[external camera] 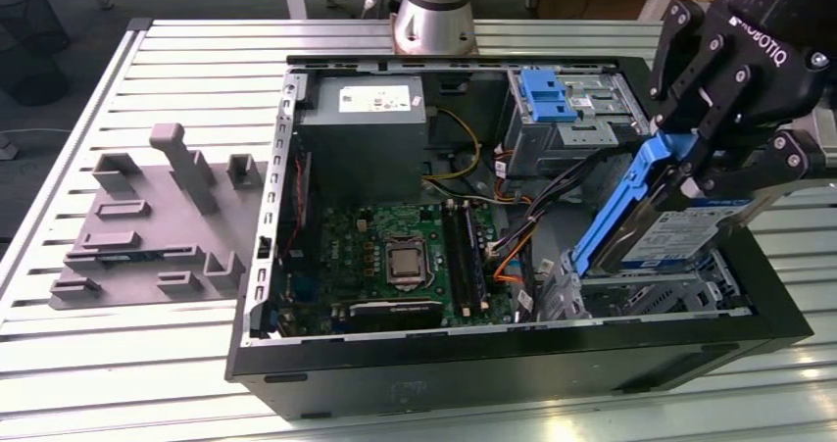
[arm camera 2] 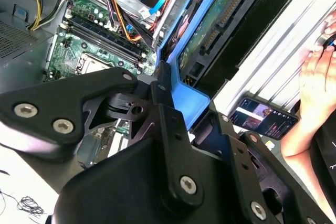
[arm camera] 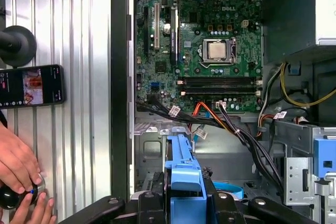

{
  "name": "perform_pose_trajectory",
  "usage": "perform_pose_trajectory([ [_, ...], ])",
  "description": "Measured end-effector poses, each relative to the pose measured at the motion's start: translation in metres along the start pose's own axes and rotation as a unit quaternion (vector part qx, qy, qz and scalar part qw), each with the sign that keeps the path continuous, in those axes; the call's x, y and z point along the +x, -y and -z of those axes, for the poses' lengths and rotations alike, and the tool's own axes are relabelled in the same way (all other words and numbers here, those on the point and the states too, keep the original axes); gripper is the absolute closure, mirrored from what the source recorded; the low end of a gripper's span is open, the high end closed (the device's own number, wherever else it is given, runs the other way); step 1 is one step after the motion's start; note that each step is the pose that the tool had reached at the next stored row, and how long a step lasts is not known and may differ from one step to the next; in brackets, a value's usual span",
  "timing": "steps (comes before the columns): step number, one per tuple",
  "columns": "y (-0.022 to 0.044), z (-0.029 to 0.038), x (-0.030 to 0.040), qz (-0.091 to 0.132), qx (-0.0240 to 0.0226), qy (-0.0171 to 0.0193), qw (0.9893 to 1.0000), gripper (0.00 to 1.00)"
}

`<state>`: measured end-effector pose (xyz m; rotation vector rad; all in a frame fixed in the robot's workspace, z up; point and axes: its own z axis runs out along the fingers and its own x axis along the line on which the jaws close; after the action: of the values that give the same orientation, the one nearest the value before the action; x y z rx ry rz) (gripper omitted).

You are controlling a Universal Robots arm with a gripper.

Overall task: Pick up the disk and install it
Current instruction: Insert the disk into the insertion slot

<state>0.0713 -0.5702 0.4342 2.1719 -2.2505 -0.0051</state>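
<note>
So the claw (external camera: pixel 732 168) is clamped onto the disk (external camera: pixel 687 234) by its blue carrier (external camera: pixel 625 202). It's holding it tipped at a steep angle over the open case (external camera: pixel 523 368), right above the metal bay (external camera: pixel 654 290) in the corner at the exterior view's right. It's not seated yet, the low end just hangs over the bay. What worries me is that tilt: if it goes down crooked, I reckon the carrier wedges against the bay's sheet metal instead of sliding in. Then the disk could twist in the grip or pop out of its frame. There's also a bundle of cables (external camera: pixel 523 234) running right beside the bay, between it and the motherboard (external camera: pixel 353 246). Looks easy to pinch one under the carrier or yank a plug. And somebody's hand (arm camera 2: pixel 315 72) is resting on the surface (external camera: pixel 118 364) next to a phone (arm camera 2: pixel 262 120), pretty near the case for my taste.
</note>
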Motion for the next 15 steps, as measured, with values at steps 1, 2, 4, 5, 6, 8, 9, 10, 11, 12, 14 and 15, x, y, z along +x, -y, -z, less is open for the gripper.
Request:
perform_pose_trajectory([
  [1,0.0,-0.0005,0.0,0.0,0.0,0.0001,1.0,0.63],
  [2,0.0,-0.0011,0.0,0.0,0.0,0.0001,1.0,0.63],
  [4,0.0,-0.0021,0.0,0.0,0.0,0.0,1.0,0.63],
  [5,0.0,-0.0026,0.0,0.0,0.0,0.0,1.0,0.63],
  [6,0.0,-0.0033,0.0,0.0,0.0,0.0,1.0,0.63],
  [8,0.0001,-0.0053,-0.0001,0.0,0.0,0.0,1.0,0.63],
  [9,0.0001,-0.0065,-0.0001,0.0,0.0,0.0,1.0,0.63],
  [10,0.0001,-0.0074,-0.0001,0.0,0.0,0.0,1.0,0.63],
  [11,0.0001,-0.0075,-0.0001,0.0,0.0,0.0,1.0,0.63],
  [12,0.0001,-0.0075,-0.0001,0.0,0.0,-0.0001,1.0,0.63],
  [14,0.0001,-0.0077,-0.0001,0.0,0.0,0.0,1.0,0.63],
  [15,0.0001,-0.0078,-0.0001,0.0,0.0,0.0,1.0,0.63],
])
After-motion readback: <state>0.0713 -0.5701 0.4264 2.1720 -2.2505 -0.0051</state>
